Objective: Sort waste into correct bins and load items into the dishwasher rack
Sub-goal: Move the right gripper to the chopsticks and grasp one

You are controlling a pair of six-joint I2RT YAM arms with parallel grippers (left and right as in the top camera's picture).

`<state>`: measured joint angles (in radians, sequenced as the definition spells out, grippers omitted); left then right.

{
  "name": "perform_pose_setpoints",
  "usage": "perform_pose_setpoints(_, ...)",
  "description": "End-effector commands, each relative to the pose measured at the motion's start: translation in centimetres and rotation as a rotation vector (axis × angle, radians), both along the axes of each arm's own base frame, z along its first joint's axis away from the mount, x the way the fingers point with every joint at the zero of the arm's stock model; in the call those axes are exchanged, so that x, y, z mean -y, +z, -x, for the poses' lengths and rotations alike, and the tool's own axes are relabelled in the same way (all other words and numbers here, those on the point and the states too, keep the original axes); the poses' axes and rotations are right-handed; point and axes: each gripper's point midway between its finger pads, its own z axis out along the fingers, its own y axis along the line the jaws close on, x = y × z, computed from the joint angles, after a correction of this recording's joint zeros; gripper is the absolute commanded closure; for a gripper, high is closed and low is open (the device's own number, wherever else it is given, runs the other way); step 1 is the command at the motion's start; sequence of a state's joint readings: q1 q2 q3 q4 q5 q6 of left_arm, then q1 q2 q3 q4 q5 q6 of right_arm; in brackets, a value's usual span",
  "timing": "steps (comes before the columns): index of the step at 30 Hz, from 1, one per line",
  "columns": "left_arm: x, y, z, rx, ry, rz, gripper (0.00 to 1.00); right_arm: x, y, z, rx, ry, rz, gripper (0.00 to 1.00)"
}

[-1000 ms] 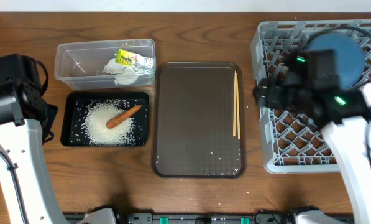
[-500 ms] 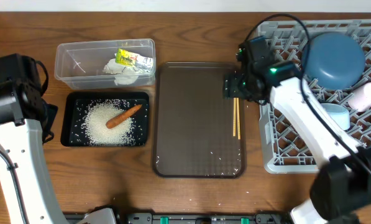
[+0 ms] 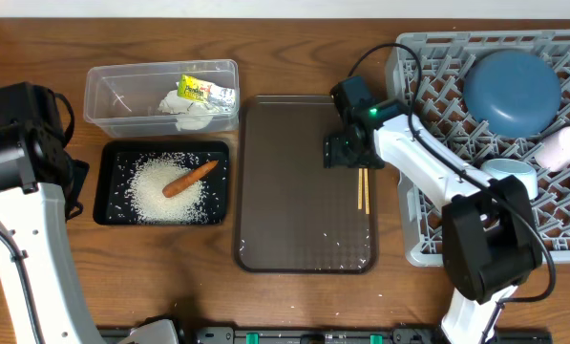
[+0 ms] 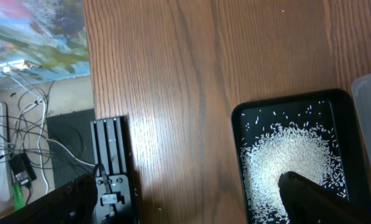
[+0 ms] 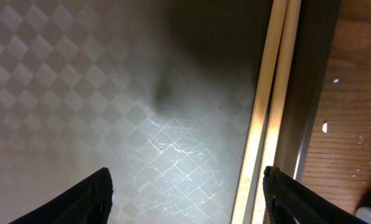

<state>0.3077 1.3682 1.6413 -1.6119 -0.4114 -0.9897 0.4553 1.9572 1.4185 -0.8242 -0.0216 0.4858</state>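
Several items sit in the rack (image 3: 428,239) on the right side of the desk (image 3: 304,38), the bowl (image 3: 512,91) and white cup (image 3: 563,148) among them. The chopsticks (image 3: 363,186) lie outside it, on the tray (image 3: 285,191) just beside the rack. The left tool (image 4: 185,196) hangs far off by the black bin (image 4: 278,101), wide open and holding nothing, so the right arm is plainly the nearer. The right tool (image 3: 347,153) hovers low over the tray's right edge, open and empty. In its wrist view the chopsticks run lengthwise up the picture, side by side and touching. They lie hard against the tray's raised rim and cross the line between the two fingers (image 5: 79,199). They sit off centre, close to the rack-side finger and well apart from the other. As I judge it, the pick calls for a small shift toward the rim before closing, and the rim may keep that finger from reaching down beside the sticks
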Motion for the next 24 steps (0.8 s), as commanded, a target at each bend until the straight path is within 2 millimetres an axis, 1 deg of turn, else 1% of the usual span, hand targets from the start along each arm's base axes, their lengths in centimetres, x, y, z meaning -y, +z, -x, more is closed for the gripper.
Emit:
perform_pose_setpoints(1, 0.1, 0.0, 1.9, -0.084, 0.004, 0.002, 0.05, 0.2, -0.5, -0.6, 0.002, -0.060, 0.023, 0.25)
perform_pose_setpoints(5, 0.1, 0.0, 1.9, -0.084, 0.004, 0.002, 0.05, 0.3, -1.1, -0.5, -0.011, -0.071, 0.026, 0.25)
perform_pose_setpoints(14, 0.1, 0.0, 1.9, -0.084, 0.004, 0.002, 0.05, 0.2, -3.1, 0.1, -0.057, -0.076, 0.050, 0.25)
perform_pose_setpoints(24, 0.1, 0.0, 1.9, -0.084, 0.004, 0.002, 0.05, 0.3, -3.4, 0.1, -0.060, -0.076, 0.060, 0.26)
